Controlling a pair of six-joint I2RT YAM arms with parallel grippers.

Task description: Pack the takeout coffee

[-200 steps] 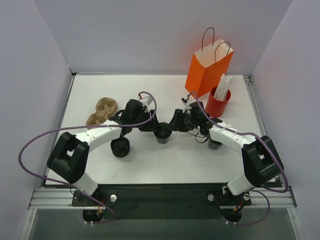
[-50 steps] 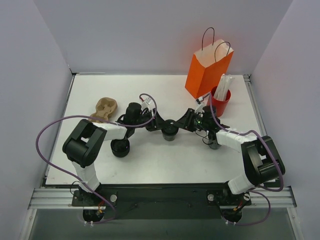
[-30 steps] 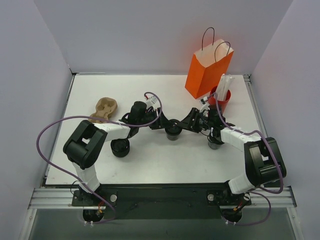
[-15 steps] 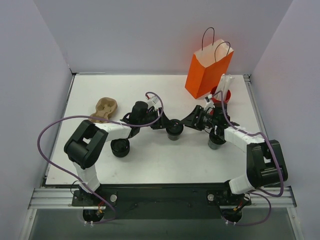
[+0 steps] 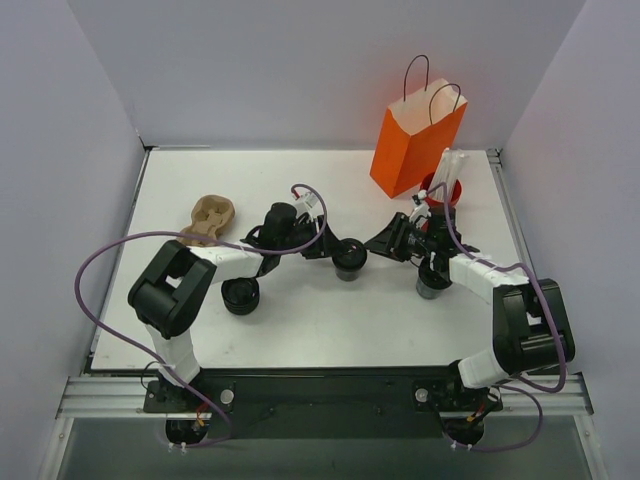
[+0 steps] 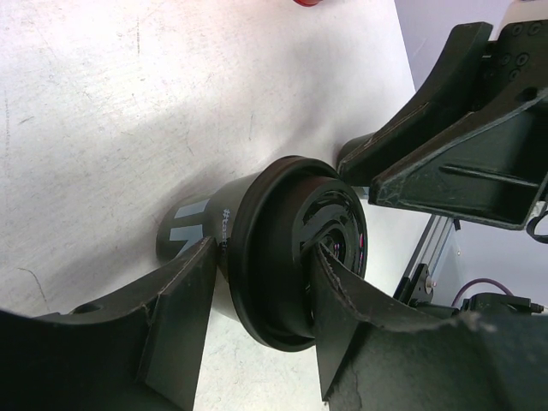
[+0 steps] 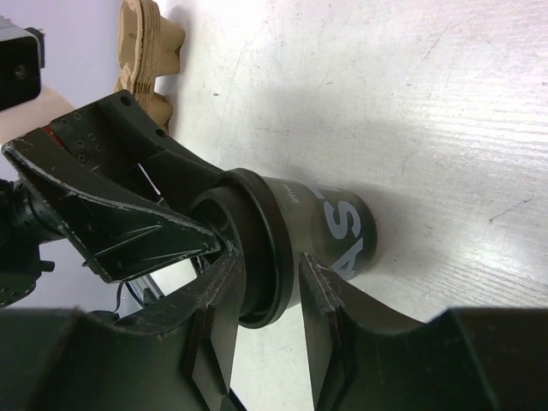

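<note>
Cup and grippers have shifted toward the orange bag (image 5: 415,140) since the earliest frame. Overhead, the takeout coffee (image 5: 349,258) sits between left gripper (image 5: 325,247) and right gripper (image 5: 384,240). Left wrist: half-open jaws clamp its wall. Right wrist: jaws flank the rim, but I cannot tell if they touch. The right grip should be firm before the left lets go.

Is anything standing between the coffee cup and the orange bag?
Nothing visible does. Only bare table lies between the takeout coffee and the orange bag; the red cup of straws stands right of that line.

Left claw (image 5: 335,250) faces right claw (image 5: 372,246), the two nearly touching.
</note>
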